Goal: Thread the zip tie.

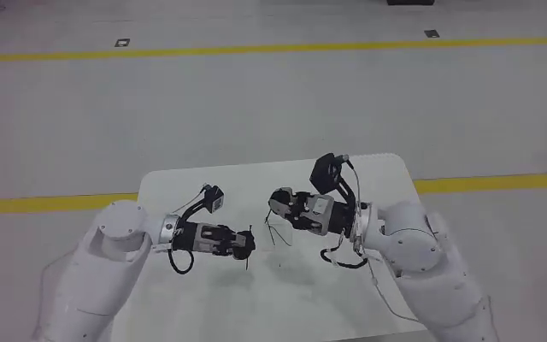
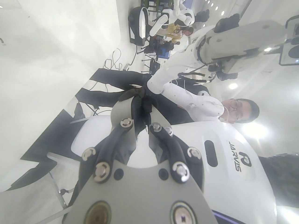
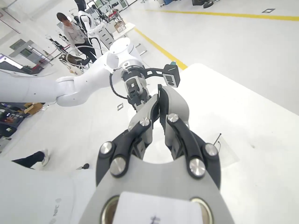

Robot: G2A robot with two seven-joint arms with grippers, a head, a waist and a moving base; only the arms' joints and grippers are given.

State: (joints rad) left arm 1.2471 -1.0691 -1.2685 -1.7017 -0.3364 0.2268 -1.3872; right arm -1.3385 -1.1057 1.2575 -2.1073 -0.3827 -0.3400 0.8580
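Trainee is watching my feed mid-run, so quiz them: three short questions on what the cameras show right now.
1. True or false: the right hand is wide open.
2. Pick one: the left hand and the right hand sit over A) the white table, B) bare floor, C) a conveyor.
3. Fill in: the painted floor line beyond the table is ___.
Key: 1 false, it is shut; 2 A; 3 yellow.
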